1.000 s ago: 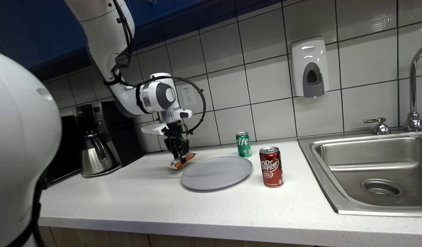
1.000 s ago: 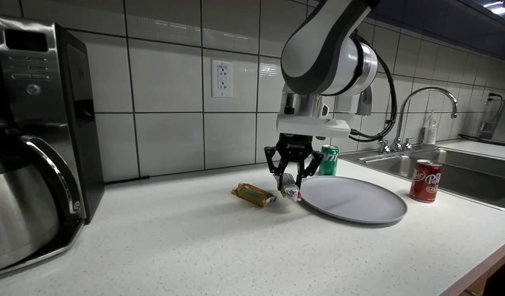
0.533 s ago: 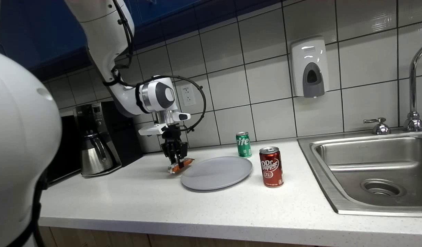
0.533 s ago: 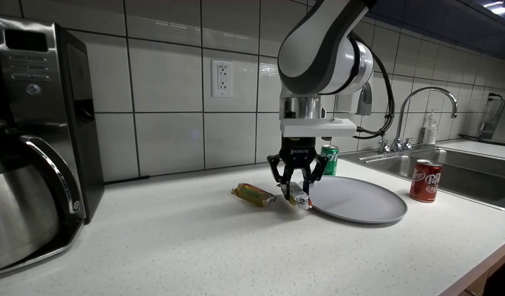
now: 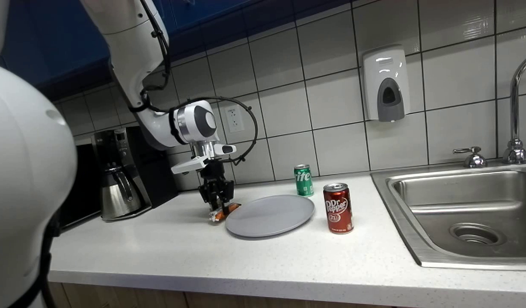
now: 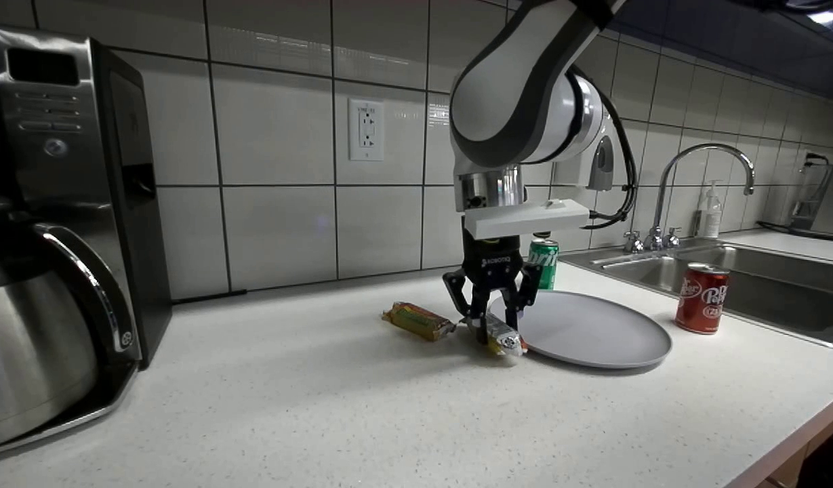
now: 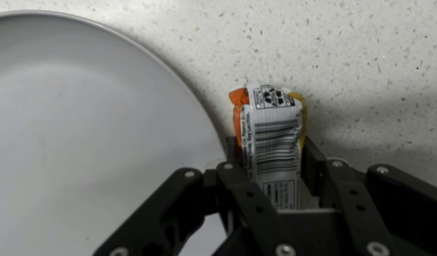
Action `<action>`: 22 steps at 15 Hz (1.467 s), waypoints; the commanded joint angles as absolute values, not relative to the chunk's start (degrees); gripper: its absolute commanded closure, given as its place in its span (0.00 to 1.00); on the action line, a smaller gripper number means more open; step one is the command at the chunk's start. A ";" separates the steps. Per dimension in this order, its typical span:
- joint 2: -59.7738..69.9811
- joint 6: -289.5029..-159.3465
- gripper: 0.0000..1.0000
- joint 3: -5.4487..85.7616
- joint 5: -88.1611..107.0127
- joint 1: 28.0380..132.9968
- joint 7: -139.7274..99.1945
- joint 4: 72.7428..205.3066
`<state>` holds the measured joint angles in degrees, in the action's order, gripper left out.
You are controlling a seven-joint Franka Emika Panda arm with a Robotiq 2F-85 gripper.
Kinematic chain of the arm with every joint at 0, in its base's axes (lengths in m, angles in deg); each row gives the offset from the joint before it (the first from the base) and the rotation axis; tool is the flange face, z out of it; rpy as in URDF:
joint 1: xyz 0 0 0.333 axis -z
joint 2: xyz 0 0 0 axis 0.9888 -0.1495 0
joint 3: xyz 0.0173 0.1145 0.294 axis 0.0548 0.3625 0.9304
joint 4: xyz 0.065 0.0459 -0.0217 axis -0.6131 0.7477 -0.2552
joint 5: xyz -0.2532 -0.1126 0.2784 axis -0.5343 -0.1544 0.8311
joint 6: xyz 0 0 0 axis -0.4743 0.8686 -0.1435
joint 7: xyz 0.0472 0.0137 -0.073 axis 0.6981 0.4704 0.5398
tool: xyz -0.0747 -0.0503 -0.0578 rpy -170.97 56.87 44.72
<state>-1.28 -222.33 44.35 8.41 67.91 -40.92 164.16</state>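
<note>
Snack packet (image 7: 274,142): long axis running up wrist view, barcoded end toward top; claw (image 7: 271,151) grasping it.

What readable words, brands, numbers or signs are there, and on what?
"Dr Pepper": red cylindrical metal can
"23": same can
"ite", partial: green cylindrical metal can
"ROBOTIQ": black two-fingered end effector
"Peanut": oblong white-orange wrapped bar
"Soy Lecithin": same bar
Barcode, framed symbol: same bar
Too small or blurred: bar's other print, yellow oblong packet, white rectangular outlet, black-and-steel coffee maker badge.
</note>
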 commanded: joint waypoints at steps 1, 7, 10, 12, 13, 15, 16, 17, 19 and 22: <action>-2.83 -219.39 0.82 44.89 6.71 67.89 -39.68 161.08; -2.89 -219.75 0.09 44.87 6.71 67.79 -39.85 160.69; -1.78 -220.29 0.00 44.79 6.77 67.89 -40.00 161.12; -0.94 -220.76 0.00 44.79 6.90 68.01 -40.02 161.49; -0.50 -220.99 0.00 44.78 6.93 68.07 -40.04 161.71; 0.70 -221.57 0.00 44.64 7.18 68.43 -40.12 162.53; 1.35 -221.77 0.00 44.47 7.30 68.65 -40.27 162.96; 1.84 -221.69 0.00 44.28 7.33 68.81 -40.39 163.14; 2.89 -221.11 0.00 43.98 8.03 69.54 -40.51 163.47; 4.54 -220.48 0.00 43.43 8.95 71.17 -39.80 164.28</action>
